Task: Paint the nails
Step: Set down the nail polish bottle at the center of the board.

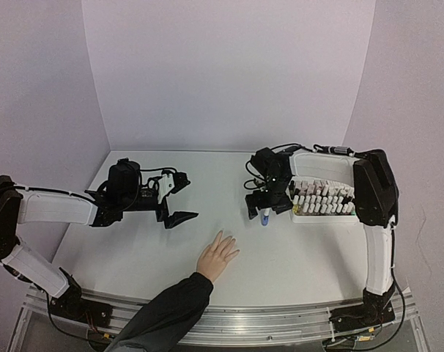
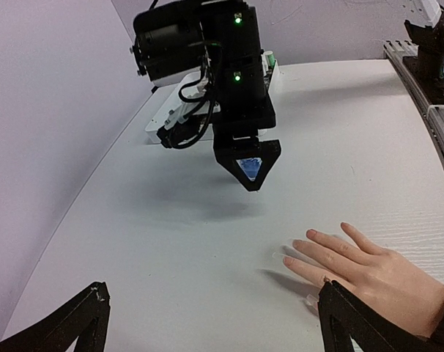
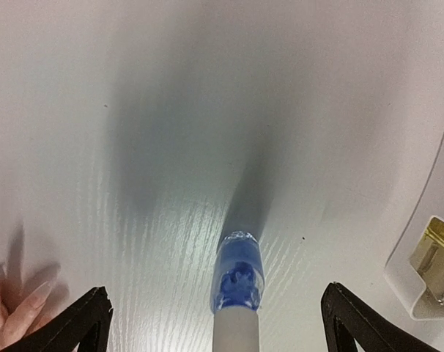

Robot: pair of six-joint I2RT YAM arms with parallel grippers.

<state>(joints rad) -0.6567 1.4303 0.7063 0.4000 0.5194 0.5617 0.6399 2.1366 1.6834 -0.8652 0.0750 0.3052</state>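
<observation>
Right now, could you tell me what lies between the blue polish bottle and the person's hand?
Nothing: the white table between the blue polish bottle and the hand is bare, as the top external view shows.

One hand [image 1: 218,254], one blue bottle [image 1: 265,216], one tray [image 1: 310,217]

The nails [image 1: 228,238] are too small to judge from above; the blue bottle [image 3: 238,290] runs off the lower edge

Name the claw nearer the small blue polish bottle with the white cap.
Right. The right claw straddles the blue bottle, open; the left claw sits far across the table.
</observation>
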